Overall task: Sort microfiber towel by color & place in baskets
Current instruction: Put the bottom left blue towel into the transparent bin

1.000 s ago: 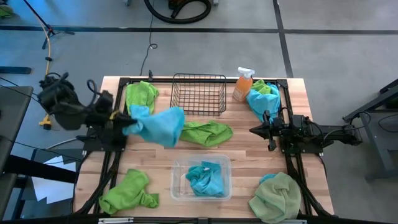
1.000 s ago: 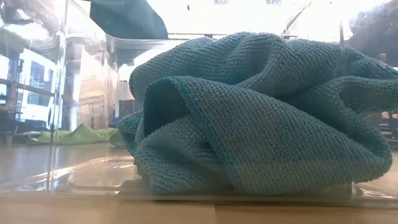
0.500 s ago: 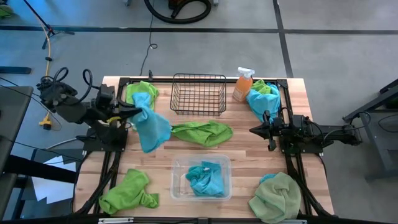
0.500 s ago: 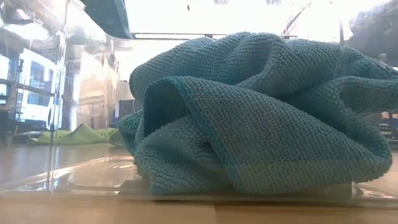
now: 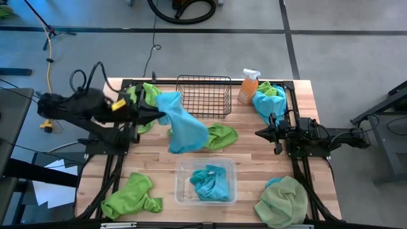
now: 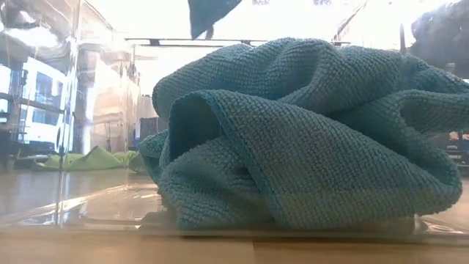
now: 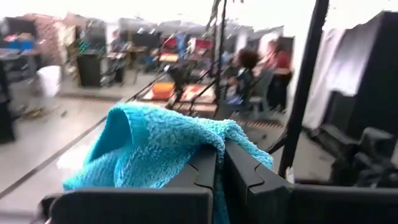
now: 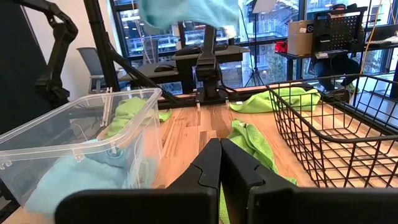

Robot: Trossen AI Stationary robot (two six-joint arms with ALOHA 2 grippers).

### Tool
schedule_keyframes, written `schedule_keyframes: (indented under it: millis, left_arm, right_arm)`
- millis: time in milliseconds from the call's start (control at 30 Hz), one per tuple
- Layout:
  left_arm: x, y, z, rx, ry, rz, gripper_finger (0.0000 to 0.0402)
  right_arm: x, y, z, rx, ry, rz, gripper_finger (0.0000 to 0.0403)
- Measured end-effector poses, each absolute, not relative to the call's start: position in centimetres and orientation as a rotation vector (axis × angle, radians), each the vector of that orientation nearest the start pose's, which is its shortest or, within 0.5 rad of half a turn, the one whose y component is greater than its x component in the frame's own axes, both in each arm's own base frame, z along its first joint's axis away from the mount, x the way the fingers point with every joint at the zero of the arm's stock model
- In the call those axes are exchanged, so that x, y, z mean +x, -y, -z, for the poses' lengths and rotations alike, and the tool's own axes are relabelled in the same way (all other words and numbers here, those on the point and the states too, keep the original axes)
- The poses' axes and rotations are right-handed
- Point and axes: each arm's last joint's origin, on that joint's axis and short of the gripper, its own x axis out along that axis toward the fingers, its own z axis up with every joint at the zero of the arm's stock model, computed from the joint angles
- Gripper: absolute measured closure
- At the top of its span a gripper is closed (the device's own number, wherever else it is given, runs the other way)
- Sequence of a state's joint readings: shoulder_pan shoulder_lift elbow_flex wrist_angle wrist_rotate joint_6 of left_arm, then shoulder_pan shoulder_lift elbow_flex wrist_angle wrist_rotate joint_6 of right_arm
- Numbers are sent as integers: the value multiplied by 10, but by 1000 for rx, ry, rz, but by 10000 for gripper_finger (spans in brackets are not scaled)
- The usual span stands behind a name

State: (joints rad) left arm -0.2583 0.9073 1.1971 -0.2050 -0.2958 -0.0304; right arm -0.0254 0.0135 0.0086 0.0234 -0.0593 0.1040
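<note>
One turquoise towel (image 5: 210, 181) lies in the clear tub (image 5: 180, 189), lower centre; the black wire basket (image 5: 204, 95) above holds nothing. Left gripper (image 5: 160, 114), clamped on a blue towel (image 5: 185, 127), has swung rightward toward centre. Right gripper (image 5: 259, 133) waits closed at right.

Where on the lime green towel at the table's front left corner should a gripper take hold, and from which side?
Grip the lime green towel at its raised, bunched middle, coming straight down from above. It lies crumpled flat on the table, so folds give the fingers something to pinch; its thin trailing corner would likely slip.
</note>
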Motion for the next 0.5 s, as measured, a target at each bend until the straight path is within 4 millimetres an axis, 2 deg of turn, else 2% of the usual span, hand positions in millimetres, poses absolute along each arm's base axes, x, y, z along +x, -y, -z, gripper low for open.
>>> schedule_keyframes:
  millis: [233, 500]
  left_arm:
    - [178, 2, -444, -72, 153, 75, 401]
    - [181, -4, -449, -48, 211, 120, 401]
  right_arm:
    - [98, 1, -168, 103, 17, -35, 402]
    - [98, 1, -168, 103, 16, -34, 402]
